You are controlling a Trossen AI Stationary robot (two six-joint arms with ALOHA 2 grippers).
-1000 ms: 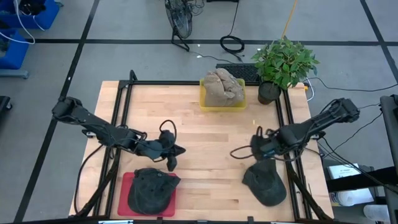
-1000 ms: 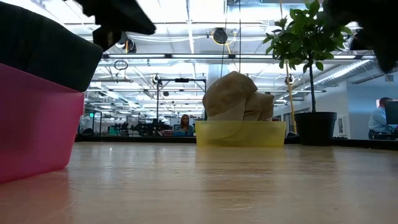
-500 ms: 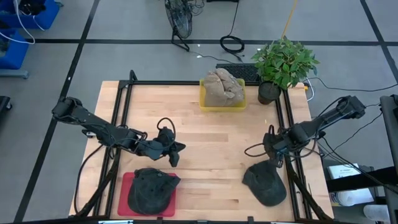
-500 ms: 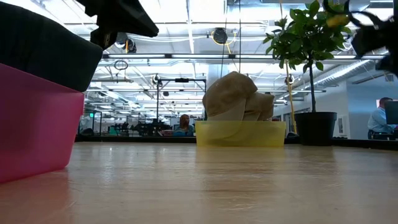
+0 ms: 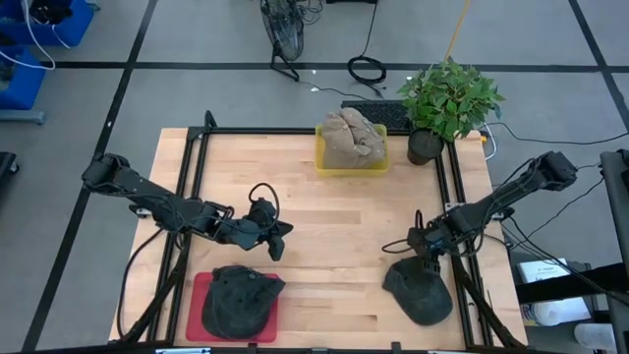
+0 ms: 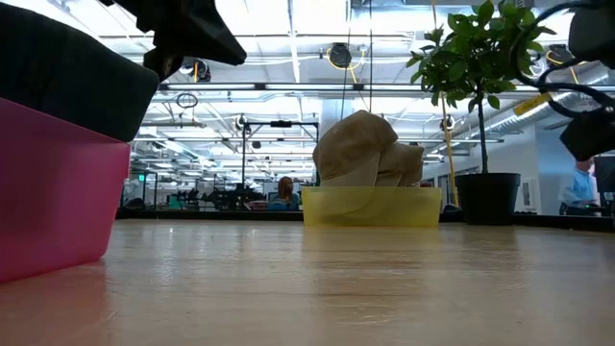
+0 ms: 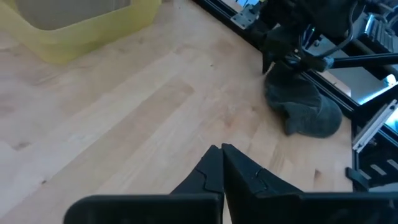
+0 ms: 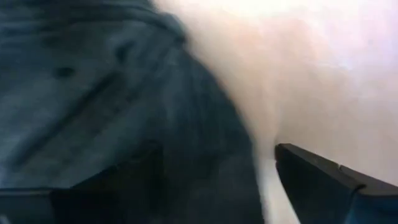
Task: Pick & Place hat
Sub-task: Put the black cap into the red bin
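Note:
A dark grey hat [image 5: 421, 291] lies on the wooden table near the right front corner, also seen in the left wrist view [image 7: 303, 104]. My right gripper [image 5: 423, 252] [image 8: 217, 152] hangs open at the hat's far edge, one finger over the cloth [image 8: 93, 93], the other over bare wood. A second dark hat [image 5: 239, 301] rests in a pink tray [image 5: 197, 287] at the front left. My left gripper [image 5: 278, 237] [image 7: 221, 152] is shut on nothing, above the table just beyond that tray. My right gripper points steeply down with its fingers astride the far edge of the hat on the table. I cannot tell whether a finger touches the cloth.
A yellow bin [image 5: 351, 163] with tan hats [image 5: 350, 138] stands at the far middle edge. A potted plant [image 5: 447, 98] stands at the far right corner. Black rails [image 5: 194, 177] run along the table's left and right sides. Bare wood lies between the arms.
My right gripper has come down and toward the table's near edge, onto the far edge of the dark hat by the right front corner. The hat lies where it did.

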